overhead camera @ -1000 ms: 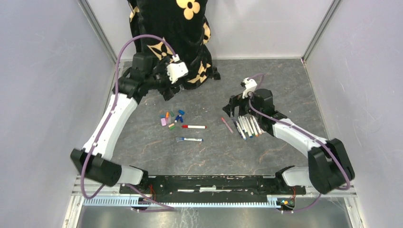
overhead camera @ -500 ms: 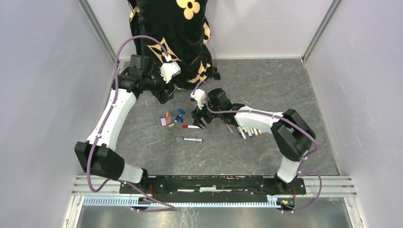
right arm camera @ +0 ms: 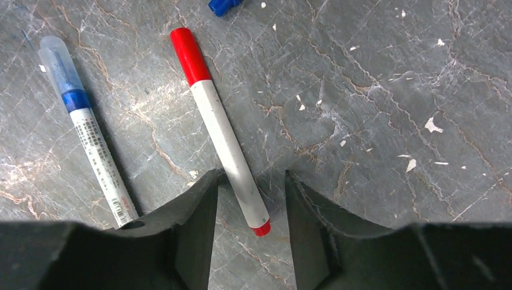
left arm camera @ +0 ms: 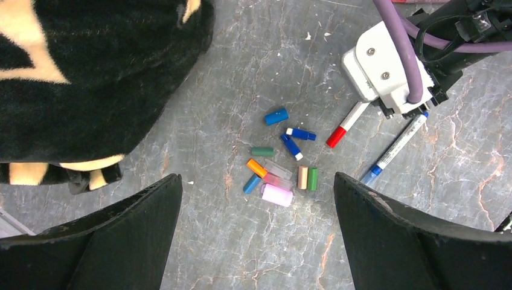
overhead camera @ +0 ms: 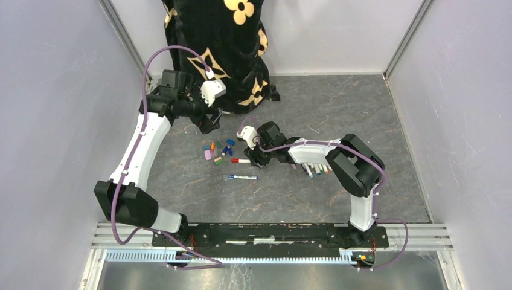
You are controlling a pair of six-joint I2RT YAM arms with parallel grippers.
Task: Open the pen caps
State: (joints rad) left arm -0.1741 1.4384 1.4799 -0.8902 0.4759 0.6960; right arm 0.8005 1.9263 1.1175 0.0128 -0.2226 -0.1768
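A red-capped pen [right arm camera: 226, 142] lies on the grey tabletop, red cap [right arm camera: 190, 55] pointing away. My right gripper [right arm camera: 250, 178] straddles its rear end, jaws half narrowed. The left finger [right arm camera: 202, 193] is at the barrel and a gap remains on the right side. Beside it lies a blue pen [right arm camera: 90, 139] with a clear cap. From above, my right gripper [overhead camera: 256, 158] sits over the red pen [overhead camera: 241, 161]. A cluster of loose pen caps [left arm camera: 278, 175] lies below my left gripper [left arm camera: 258, 229], which hovers wide open and holds nothing.
A black bag with yellow flowers [overhead camera: 223, 36] stands at the back left, close to my left gripper [overhead camera: 208, 124]. A row of several pens [overhead camera: 317, 168] lies right of centre, partly under my right arm. Grey walls enclose the table on three sides.
My right arm has swung left from the row of pens to the red pen, and its jaws have narrowed around the barrel. The left arm shifted slightly.
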